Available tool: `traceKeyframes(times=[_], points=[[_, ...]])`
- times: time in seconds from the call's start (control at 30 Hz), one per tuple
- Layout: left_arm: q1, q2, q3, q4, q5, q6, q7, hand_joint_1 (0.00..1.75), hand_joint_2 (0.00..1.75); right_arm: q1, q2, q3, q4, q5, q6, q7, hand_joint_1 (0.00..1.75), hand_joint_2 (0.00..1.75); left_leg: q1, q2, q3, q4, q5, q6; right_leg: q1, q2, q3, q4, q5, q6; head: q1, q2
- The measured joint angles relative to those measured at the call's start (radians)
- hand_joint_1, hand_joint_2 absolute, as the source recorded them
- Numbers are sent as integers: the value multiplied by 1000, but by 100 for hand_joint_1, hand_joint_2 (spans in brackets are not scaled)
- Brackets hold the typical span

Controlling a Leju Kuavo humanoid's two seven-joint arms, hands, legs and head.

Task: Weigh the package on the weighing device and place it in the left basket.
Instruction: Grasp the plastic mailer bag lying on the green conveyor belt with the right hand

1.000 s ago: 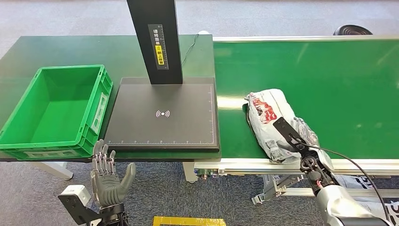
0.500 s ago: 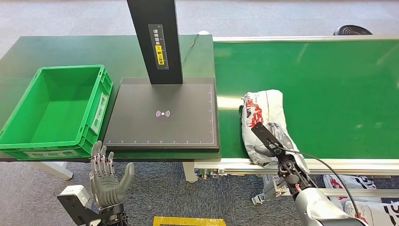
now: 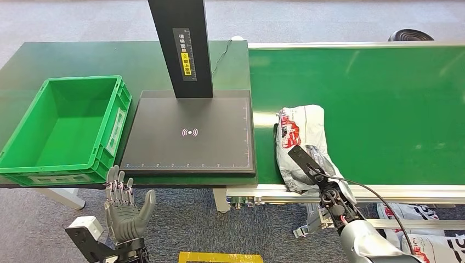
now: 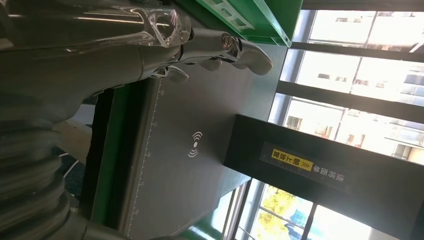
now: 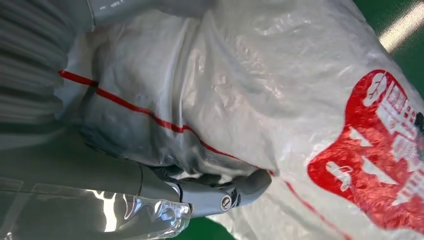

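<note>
Package [image 3: 301, 139] on green belt [image 3: 384, 98], just right of scale [image 3: 189, 134], long axis running away from robot. Right hand [image 3: 312, 171] gripping near end. Left hand [image 3: 125, 205] spread, idle below table edge.

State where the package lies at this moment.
In the head view the package lies on the green conveyor belt, right of the black weighing device, near the belt's front edge, gripped by the right robot hand.
</note>
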Motion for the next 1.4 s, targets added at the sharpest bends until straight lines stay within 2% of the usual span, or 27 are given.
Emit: traceKeyframes(times=[0.5,0.73,0.9,1.13,1.23,1.4], points=[[0,0,1,0,9,-12,0,0,175,1,-7,-26,0,-2,8,-19,175,175,0,0,0,0,0,0,0,0,1,0,0,0,0,0],[0,0,8,0,11,-27,0,0,175,4,-7,-44,1,-15,8,-56,175,175,0,0,0,0,0,0,0,0,1,0,0,0,0,0],[-1,-6,16,0,8,-36,0,0,175,0,-6,-71,-2,-48,2,-137,175,175,0,-1,-1,0,0,0,0,0,1,0,0,0,0,0],[-5,-14,21,7,6,-39,0,0,175,-56,-1,-118,-75,-136,-2,-333,175,175,0,0,-1,0,1,0,-1,0,1,0,0,0,0,0],[-11,-15,21,13,6,-41,0,0,175,-60,4,-123,-136,-171,5,-369,175,175,0,-1,-1,0,1,0,-1,-1,0,0,0,0,0,0],[-23,-17,21,22,1,-41,0,0,175,-62,9,-120,-226,-208,29,-377,175,175,0,-1,-1,0,1,0,-1,-1,0,0,0,0,0,0]])
